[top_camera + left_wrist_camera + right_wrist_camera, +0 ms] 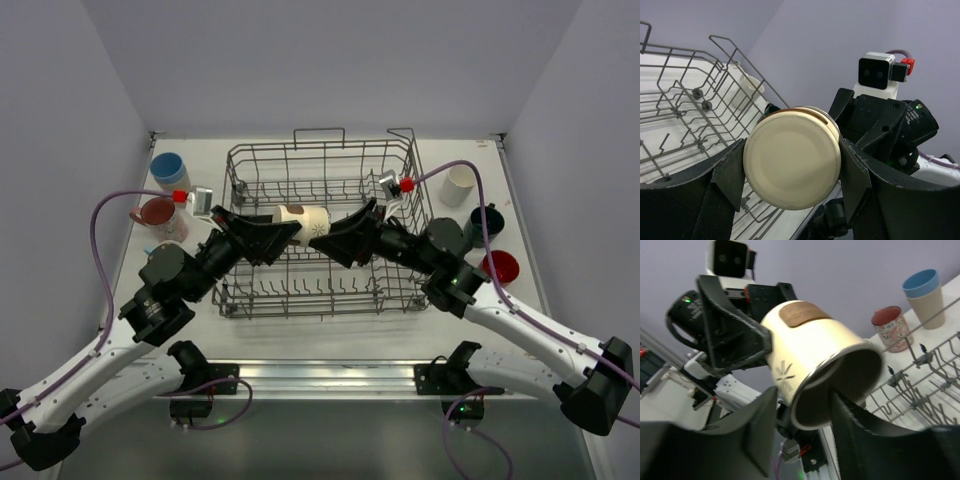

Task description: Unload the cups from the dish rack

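Observation:
A cream cup [303, 220] with a brown patch and a star mark is held on its side above the grey wire dish rack [320, 292]. My left gripper [287, 230] is shut on its base end, which fills the left wrist view [792, 157]. My right gripper [336, 240] is open at the cup's mouth [840, 385]. One finger [860, 425] is inside the mouth and the other [757, 430] is outside the wall, with a small gap. The rack also shows in the left wrist view [685, 100] and the right wrist view [925, 385].
On the table left of the rack stand a blue cup [168, 168] and a red mug [158, 213]. Right of the rack stand a white cup [460, 184], a dark teal mug [484, 222] and a red cup [499, 267].

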